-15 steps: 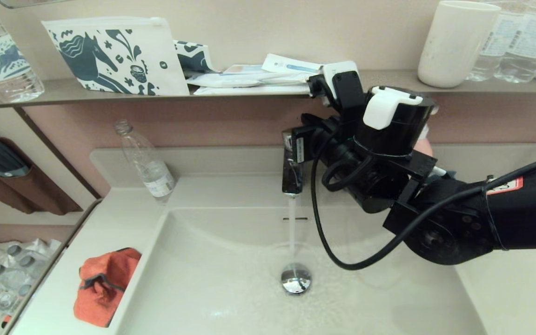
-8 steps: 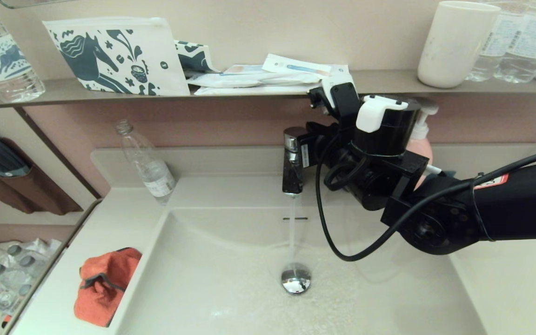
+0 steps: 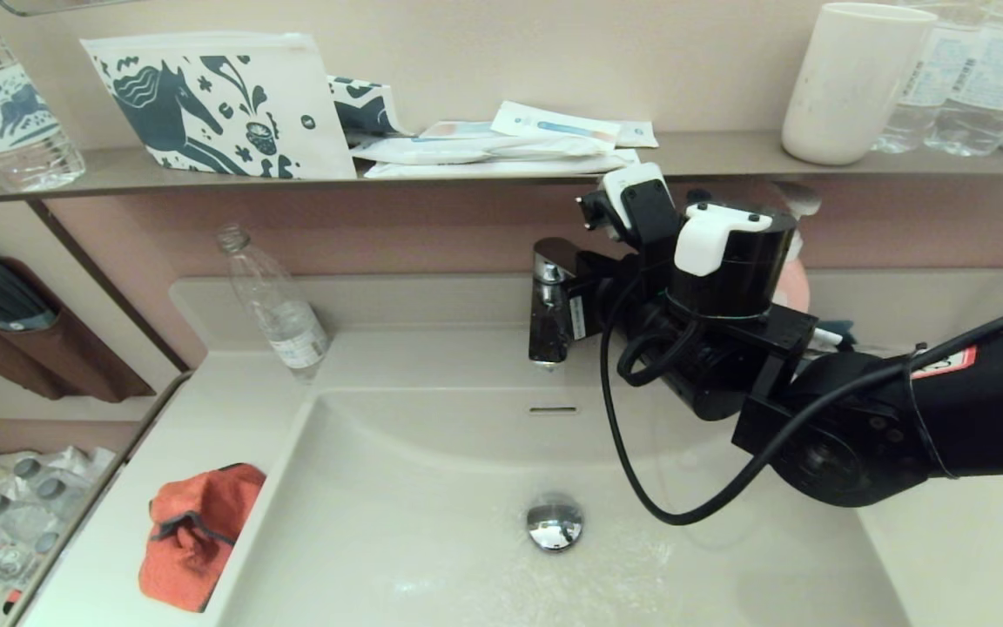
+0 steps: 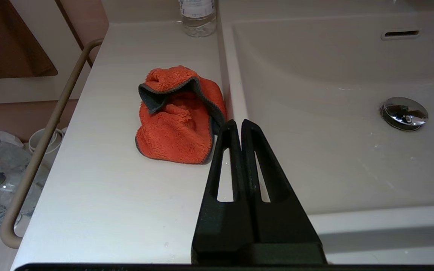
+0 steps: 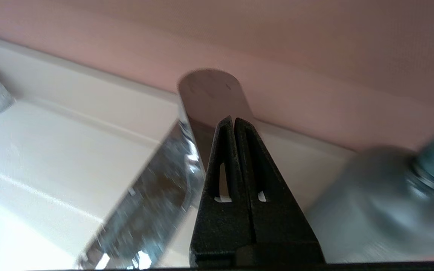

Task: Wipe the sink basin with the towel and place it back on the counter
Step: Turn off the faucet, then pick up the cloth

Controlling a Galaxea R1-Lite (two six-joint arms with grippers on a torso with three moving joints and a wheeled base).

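Note:
The orange-red towel (image 3: 192, 535) (image 4: 179, 120) lies bunched on the counter (image 3: 232, 387) (image 4: 107, 195), just left of the sink basin (image 3: 414, 531) (image 4: 315, 124). The basin is wet around its chrome drain stopper (image 3: 555, 525), and no water runs from the faucet (image 3: 549, 309). My right gripper (image 5: 234, 119) is shut and empty, with its tip against the flat faucet lever (image 5: 211, 94); in the head view my right arm (image 3: 815, 409) reaches in from the right. My left gripper (image 4: 238, 122) is shut and empty above the basin's left rim, beside the towel's near corner. It does not show in the head view.
A clear plastic bottle (image 3: 275, 305) stands at the counter's back left. A pink soap dispenser (image 3: 793, 279) is half hidden behind my right wrist. The wall shelf (image 3: 467, 170) holds a patterned pouch (image 3: 223, 104), packets and a white cup (image 3: 850, 78). A rail (image 4: 40, 150) runs along the counter's left edge.
The water stream from the faucet has stopped. My right gripper and wrist have dropped lower with the faucet lever. The towel has not moved.

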